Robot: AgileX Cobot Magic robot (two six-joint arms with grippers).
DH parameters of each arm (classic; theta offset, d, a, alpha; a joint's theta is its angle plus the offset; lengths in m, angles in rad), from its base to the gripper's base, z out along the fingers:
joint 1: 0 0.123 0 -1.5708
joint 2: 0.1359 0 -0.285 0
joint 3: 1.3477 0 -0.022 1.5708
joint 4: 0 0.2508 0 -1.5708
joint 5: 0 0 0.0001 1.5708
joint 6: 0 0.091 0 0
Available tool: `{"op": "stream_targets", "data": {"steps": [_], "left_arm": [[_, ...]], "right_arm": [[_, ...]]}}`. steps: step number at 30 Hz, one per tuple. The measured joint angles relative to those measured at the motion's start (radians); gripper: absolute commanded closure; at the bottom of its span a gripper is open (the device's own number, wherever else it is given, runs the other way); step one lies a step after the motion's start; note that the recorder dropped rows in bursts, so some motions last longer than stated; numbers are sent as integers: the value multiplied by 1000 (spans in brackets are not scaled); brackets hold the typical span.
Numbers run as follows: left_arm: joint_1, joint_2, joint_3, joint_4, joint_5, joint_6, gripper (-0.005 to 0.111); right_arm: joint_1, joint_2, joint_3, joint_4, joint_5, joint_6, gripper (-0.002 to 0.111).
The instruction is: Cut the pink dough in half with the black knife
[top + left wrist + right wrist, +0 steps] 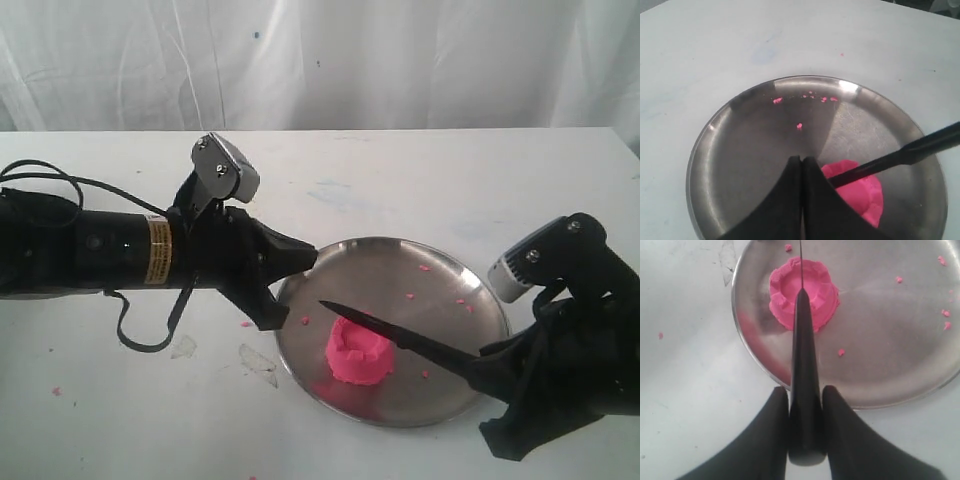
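The pink dough is one castle-shaped lump with a notched rim, sitting in the near left part of the round steel plate. The black knife is held by its handle in my right gripper, which is shut on it. Its blade runs over the middle of the pink dough, edge on in the right wrist view, where the black knife sits between the jaws of my right gripper. My left gripper is shut and empty at the plate's left rim. In the left wrist view the left gripper half hides the pink dough.
Tiny pink crumbs are scattered over the plate and on the white table. Scraps of clear film lie left of the plate. A white curtain hangs behind the table.
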Motion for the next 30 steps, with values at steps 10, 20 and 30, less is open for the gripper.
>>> {"op": "stream_targets", "data": {"steps": [10, 20, 30], "left_arm": [[0, 129, -17, -184, -136, 85, 107], [0, 250, -136, -184, -138, 90, 107], [0, 345, -163, -188, -149, 92, 107]], "right_arm": [[0, 133, 13, 2, -17, 0, 108], [6, 178, 13, 4, -17, 0, 108], [44, 241, 13, 2, -33, 2, 108]]}}
